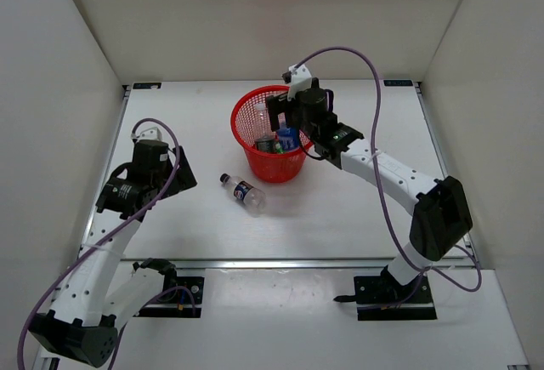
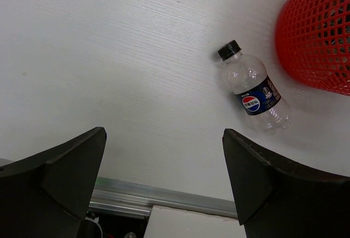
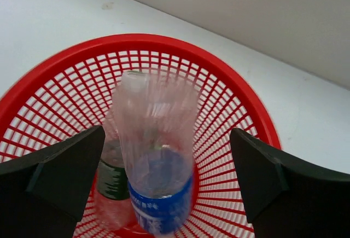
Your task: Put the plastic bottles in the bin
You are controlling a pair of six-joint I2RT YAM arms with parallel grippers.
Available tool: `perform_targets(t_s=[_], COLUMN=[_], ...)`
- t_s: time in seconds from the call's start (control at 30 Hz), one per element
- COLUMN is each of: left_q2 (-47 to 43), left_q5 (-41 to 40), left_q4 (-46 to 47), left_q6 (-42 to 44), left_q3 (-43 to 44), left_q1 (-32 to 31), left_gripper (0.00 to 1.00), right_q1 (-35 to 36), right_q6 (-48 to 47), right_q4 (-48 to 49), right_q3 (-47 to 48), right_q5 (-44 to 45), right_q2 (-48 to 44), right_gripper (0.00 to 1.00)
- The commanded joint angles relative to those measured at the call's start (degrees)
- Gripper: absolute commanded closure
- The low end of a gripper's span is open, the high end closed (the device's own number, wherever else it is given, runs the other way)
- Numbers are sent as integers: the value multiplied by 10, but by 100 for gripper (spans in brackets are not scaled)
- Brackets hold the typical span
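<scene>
Left wrist: Pepsi-labelled bottle (image 2: pixel 254 93) lies far-right of the open left claw (image 2: pixel 164 134). Right claw (image 3: pixel 167 134), jaws apart, flanks a blue-label bottle (image 3: pixel 158 197) in the bin (image 3: pixel 243 104).

Right pincer (image 1: pixel 280 123) hangs over the bin (image 1: pixel 240 108); one bottle (image 1: pixel 244 193) lies outside.

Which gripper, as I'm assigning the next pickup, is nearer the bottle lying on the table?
Left. The left gripper hangs open just left of the bottle; the right gripper is farther, open over the bin beyond it.
</scene>
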Motion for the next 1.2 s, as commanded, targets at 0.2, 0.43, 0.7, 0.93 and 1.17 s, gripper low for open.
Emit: perform_targets(t_s=[0.2,0.43,0.7,0.93,1.17], left_q2=[3,15,62,84,123], left_q5=[25,51,87,78,107], left_q4=[17,43,78,93,185], left_q6=[6,-1,-44,-98,-177], left_q3=[-10,-19,-32,-47,-90], left_q1=[-4,-4,-27,-40,-46], left_gripper=[1,1,1,2,1], right_q1=[23,-49,-256,-376,-349], right_q6=[-47,79,140,105,107], right_q4=[57,-94,-307,-373,-359], right_q3=[11,-68,-245,-291,-325], right_q5=[77,83,41,-24,15], right_q2=[-70,-217,-440,-502,-529], right_gripper=[1,1,1,1,0])
